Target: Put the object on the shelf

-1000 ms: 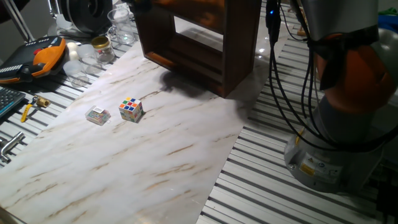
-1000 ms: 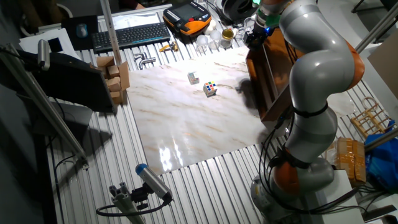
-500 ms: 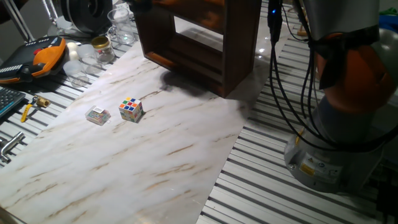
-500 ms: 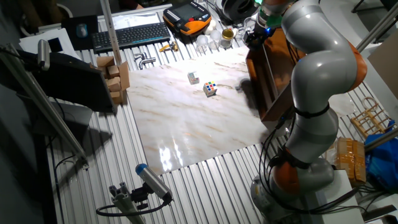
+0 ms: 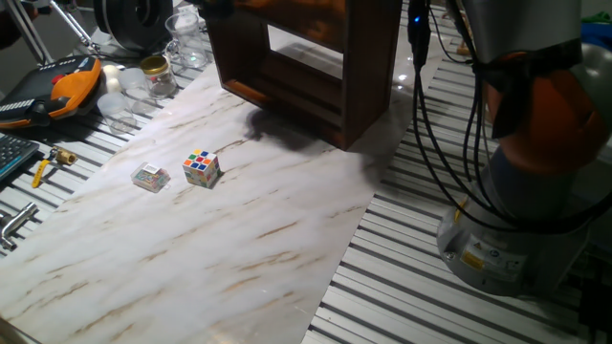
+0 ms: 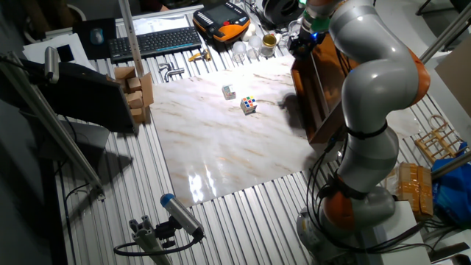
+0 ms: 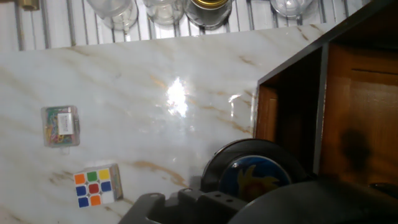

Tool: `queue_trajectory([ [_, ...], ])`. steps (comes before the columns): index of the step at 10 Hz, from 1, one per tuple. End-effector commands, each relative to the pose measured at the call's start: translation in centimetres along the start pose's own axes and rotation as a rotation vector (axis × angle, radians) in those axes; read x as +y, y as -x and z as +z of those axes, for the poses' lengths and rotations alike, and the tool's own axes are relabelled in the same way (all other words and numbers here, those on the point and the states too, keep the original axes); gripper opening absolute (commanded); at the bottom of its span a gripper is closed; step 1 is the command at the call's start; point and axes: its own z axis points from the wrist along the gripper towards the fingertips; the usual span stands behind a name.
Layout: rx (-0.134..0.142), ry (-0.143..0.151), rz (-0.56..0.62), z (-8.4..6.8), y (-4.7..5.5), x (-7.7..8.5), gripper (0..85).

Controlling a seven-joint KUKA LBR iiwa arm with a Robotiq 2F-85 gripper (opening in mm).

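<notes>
We log the big grey-and-orange robot arm (image 6: 375, 110) first, rising from its base at the right of the table and bending over toward the far end in the other fixed view. Under it lies the white marble-patterned tabletop board (image 5: 210, 248), laid on ribbed metal slats.

At the far right of the board stands the large dark brown wooden open-fronted shelf unit (image 5: 306, 67); in the hand view we see its thick dark edge and orange-brown inner panels (image 7: 357, 106) from above.

The gripper (image 6: 303, 43) hangs over the far left corner of the shelf. It is most likely clamped on something. In the hand view the small flat round black disc with a blue and yellow-orange emblem (image 7: 255, 174) sits right against the dark gripper body at the bottom of the picture, at the shelf's open edge. It is most likely gripped.

On the open marble, left of the shelf and well apart from it, sits the multicoloured Rubik's cube (image 5: 201, 167), and just beside it on the left the small clear plastic box (image 5: 150, 177) with coloured contents.

Beyond the far edge of the board we note a gold-lidded glass jar (image 5: 155, 75) among clear glassware.
</notes>
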Motion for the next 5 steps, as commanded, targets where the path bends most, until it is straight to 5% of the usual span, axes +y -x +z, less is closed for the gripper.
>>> queue_trajectory([
  [1, -0.001, -0.011, -0.023, 0.0, 0.0, 0.0, 0.0],
  [5, 0.002, -0.013, -0.060, -0.5, 0.1, -1.2, 0.0],
])
